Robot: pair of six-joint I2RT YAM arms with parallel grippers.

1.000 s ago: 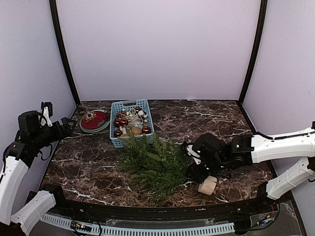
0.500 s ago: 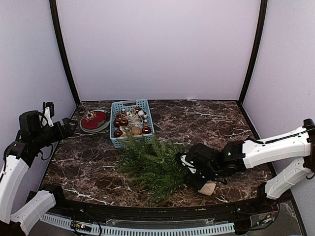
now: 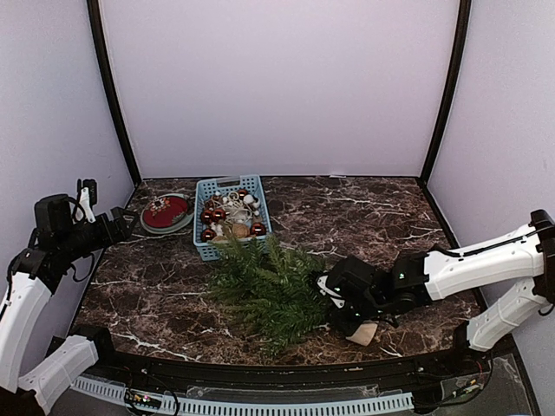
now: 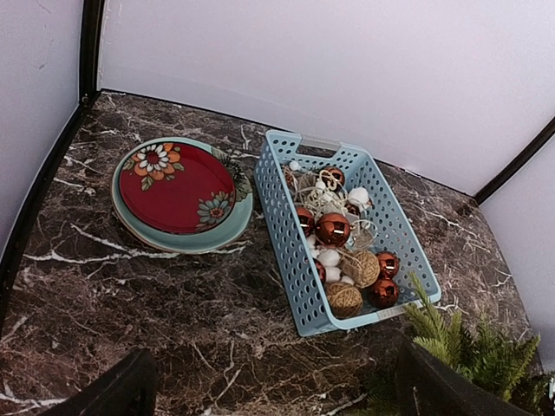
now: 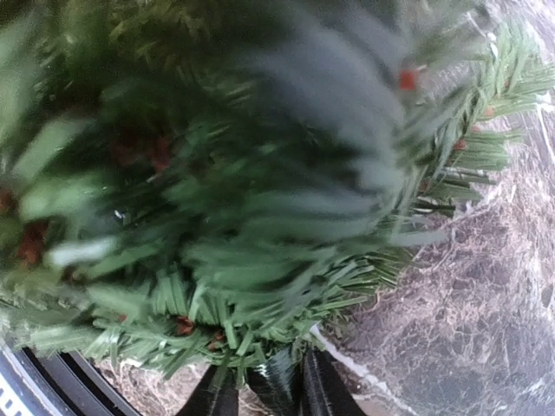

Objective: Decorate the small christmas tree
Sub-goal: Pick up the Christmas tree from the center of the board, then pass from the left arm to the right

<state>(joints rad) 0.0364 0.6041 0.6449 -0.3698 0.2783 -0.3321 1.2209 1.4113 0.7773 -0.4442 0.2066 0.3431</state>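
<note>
The small christmas tree (image 3: 264, 290) lies on its side in the middle of the marble table, with its pale wooden base (image 3: 364, 332) at the right near the front edge. My right gripper (image 3: 336, 305) reaches in between the branches and the base. In the right wrist view its black fingers (image 5: 217, 400) stand close on either side of the dark stem (image 5: 279, 386), under blurred green branches (image 5: 260, 173). Whether they press on the stem does not show. My left gripper (image 3: 121, 221) hovers at the far left with its fingers (image 4: 113, 394) spread wide over bare table, holding nothing.
A blue basket (image 3: 201, 247) with red baubles, twine balls and white pieces stands behind the tree; it also shows in the left wrist view as the basket (image 4: 290, 260). A red flowered plate (image 3: 166, 213) on a teal plate (image 4: 186, 243) lies left of it. Walls close in three sides.
My right gripper has slid left along the tree's foot into the branches, and its fingers have narrowed round the stem. The wooden base has shifted slightly. The left arm has stayed put.
</note>
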